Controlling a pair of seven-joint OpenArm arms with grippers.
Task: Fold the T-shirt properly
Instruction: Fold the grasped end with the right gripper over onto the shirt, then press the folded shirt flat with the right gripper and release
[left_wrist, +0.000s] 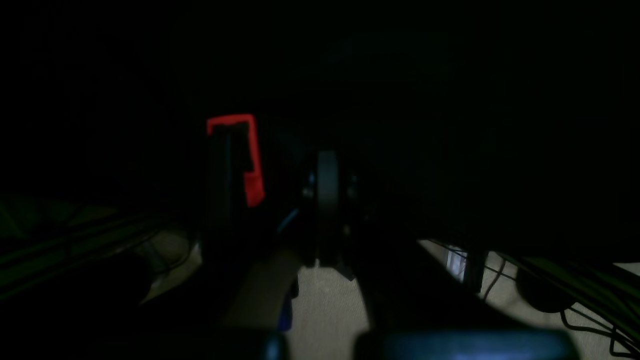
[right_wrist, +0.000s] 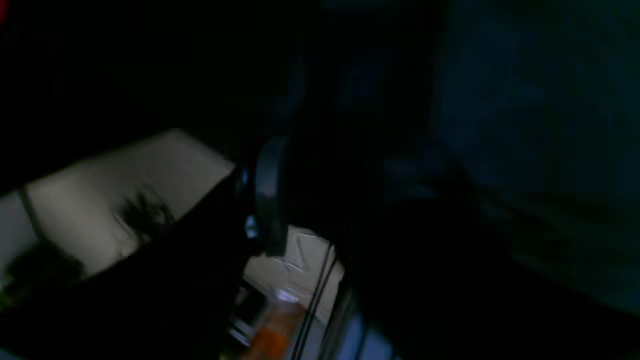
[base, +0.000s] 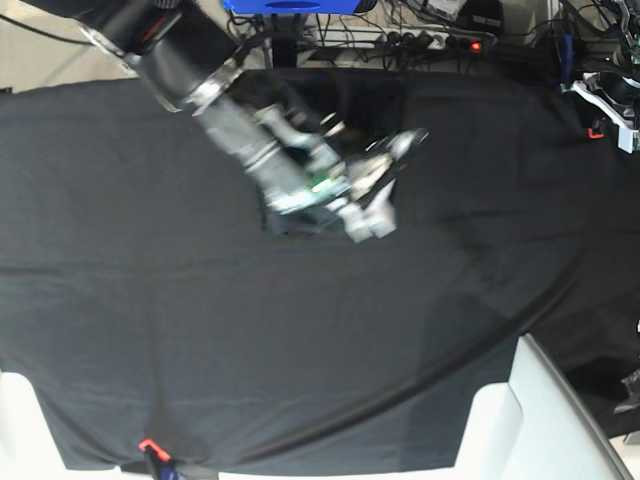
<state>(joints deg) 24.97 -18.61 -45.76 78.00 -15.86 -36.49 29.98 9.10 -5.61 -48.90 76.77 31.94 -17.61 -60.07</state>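
The T-shirt lies as a small dark slate bundle in the middle of the black tablecloth, mostly hidden under my right arm. My right gripper hovers blurred over the bundle's right edge, its pale fingers spread apart and nothing seen between them. In the right wrist view, dim blue-grey cloth that may be the shirt fills the right side. My left gripper is far off at the table's far right edge, with its jaws together in the dark left wrist view.
A red tape mark shows beside the left gripper, and another sits at the cloth's front edge. White furniture stands at the front right. Cables and a power strip run behind the table.
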